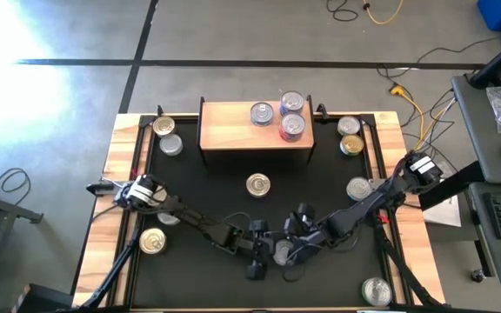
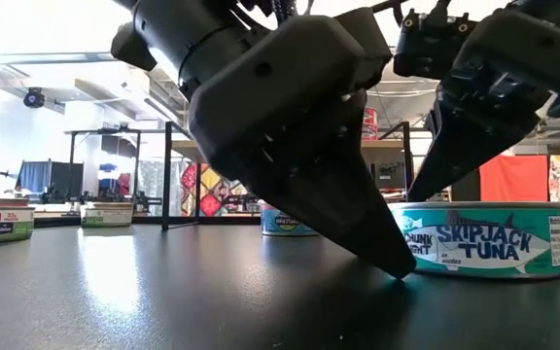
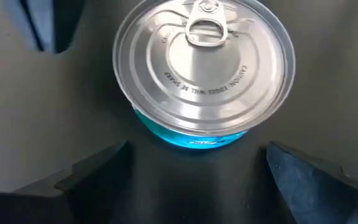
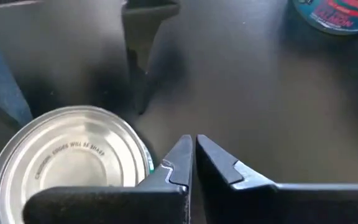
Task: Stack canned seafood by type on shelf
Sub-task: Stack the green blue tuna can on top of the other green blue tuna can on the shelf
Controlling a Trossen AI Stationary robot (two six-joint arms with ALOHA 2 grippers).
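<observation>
Because the skipjack tuna can [image 3: 205, 71] is a short rigid tin with a smooth silver lid and a teal label, it should feel dense, stiff and slick; the curved side wall is the place to pinch, not the pull tab. It sits on the black table [image 1: 207, 187] near six o'clock, well short of the shelf [image 1: 233, 126] at twelve. The left gripper [image 3: 185, 171] stands spread, its fingers flanking the can but apart from it. Just beside the can, the right gripper [image 4: 194, 155] is clenched on nothing.
</observation>
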